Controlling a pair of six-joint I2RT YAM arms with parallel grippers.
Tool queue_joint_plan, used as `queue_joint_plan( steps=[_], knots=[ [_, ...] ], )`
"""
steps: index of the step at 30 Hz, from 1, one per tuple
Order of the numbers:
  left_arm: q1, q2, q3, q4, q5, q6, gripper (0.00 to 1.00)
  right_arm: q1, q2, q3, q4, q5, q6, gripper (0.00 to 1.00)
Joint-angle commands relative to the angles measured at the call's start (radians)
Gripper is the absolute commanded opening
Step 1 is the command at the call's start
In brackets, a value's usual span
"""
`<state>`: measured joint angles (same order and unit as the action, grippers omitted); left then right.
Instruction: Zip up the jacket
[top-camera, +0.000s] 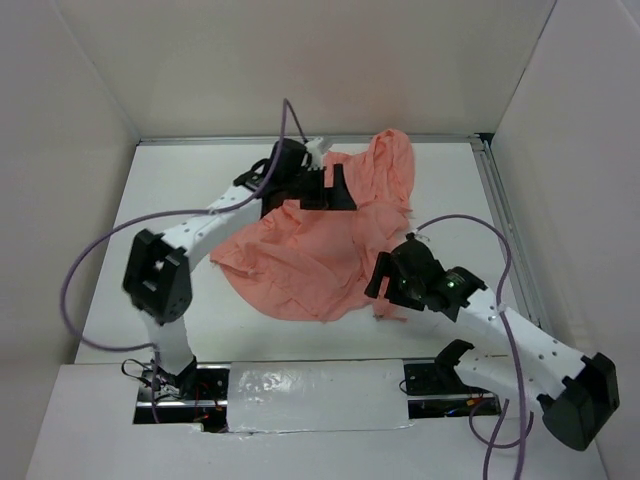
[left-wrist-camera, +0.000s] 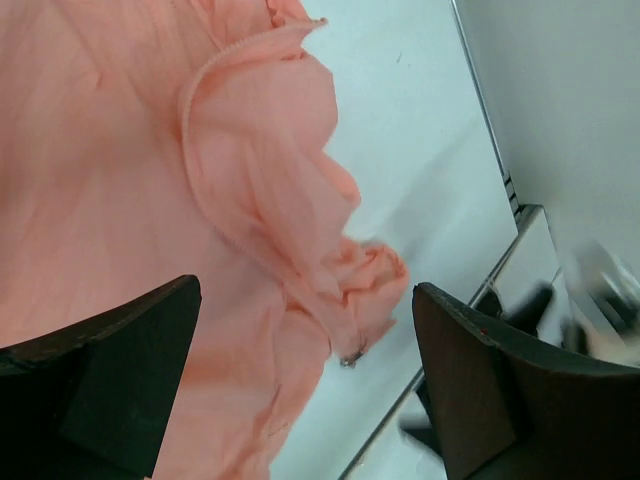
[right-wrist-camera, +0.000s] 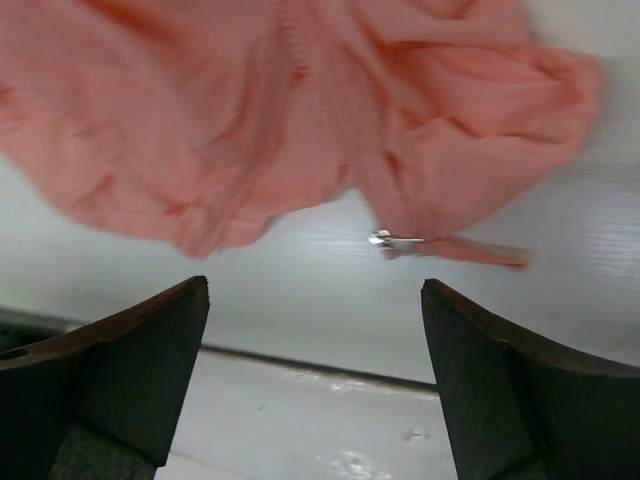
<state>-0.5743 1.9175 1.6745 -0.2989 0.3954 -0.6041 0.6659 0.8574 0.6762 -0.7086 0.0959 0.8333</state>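
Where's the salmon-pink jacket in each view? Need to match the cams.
Top external: the salmon-pink thin-fabric jacket lies crumpled mid-table.
Left wrist: it fills the left and centre, with a ruffled edge running down the middle.
Right wrist: it spans the top half, with a small silver zipper pull at its lower edge.
Shared landmark: the white table beneath it.
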Motion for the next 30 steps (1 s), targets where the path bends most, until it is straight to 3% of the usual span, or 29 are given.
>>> queue_joint_plan(
  steps=[1, 6, 8, 10, 13, 19, 23, 24, 27, 29, 30],
  knots=[
    [0.016, -0.241, -0.266, 0.033, -0.032, 0.023, 0.99, -0.031, 0.093, 0.017, -0.104, 0.106, -0.028, 0.91],
    [0.027, -0.532, -0.669, 0.118, -0.009, -0.031, 0.99, -0.014, 0.209, 0.013, -0.042, 0.12, -0.074, 0.85],
    [0.024, -0.581, -0.767, 0.127, -0.023, -0.043, 0.99, -0.005, 0.264, 0.022, 0.001, 0.116, -0.097, 0.83],
    [0.024, -0.592, -0.815, 0.141, -0.026, -0.046, 0.99, 0.001, 0.296, 0.028, 0.017, 0.125, -0.102, 0.8],
    [0.034, -0.566, -0.864, 0.173, 0.01, -0.057, 0.99, 0.008, 0.374, 0.029, 0.061, 0.108, -0.118, 0.64],
    [0.068, -0.489, -0.888, 0.227, 0.054, -0.052, 0.99, 0.041, 0.491, 0.066, 0.13, 0.027, -0.109, 0.46],
    [0.094, -0.469, -0.88, 0.222, 0.063, -0.045, 0.99, 0.086, 0.514, 0.083, 0.107, -0.059, -0.039, 0.47],
    [0.102, -0.468, -0.878, 0.218, 0.065, -0.043, 0.99, 0.112, 0.508, 0.077, 0.107, -0.079, -0.01, 0.54],
    [0.105, -0.477, -0.88, 0.211, 0.06, -0.042, 0.99, 0.158, 0.471, 0.008, 0.147, -0.202, 0.07, 0.56],
    [0.105, -0.479, -0.881, 0.219, 0.069, -0.033, 0.99, 0.179, 0.424, -0.015, 0.182, -0.216, 0.07, 0.64],
    [0.103, -0.48, -0.881, 0.219, 0.074, -0.034, 0.99, 0.176, 0.404, -0.024, 0.179, -0.203, 0.073, 0.74]
  ],
)
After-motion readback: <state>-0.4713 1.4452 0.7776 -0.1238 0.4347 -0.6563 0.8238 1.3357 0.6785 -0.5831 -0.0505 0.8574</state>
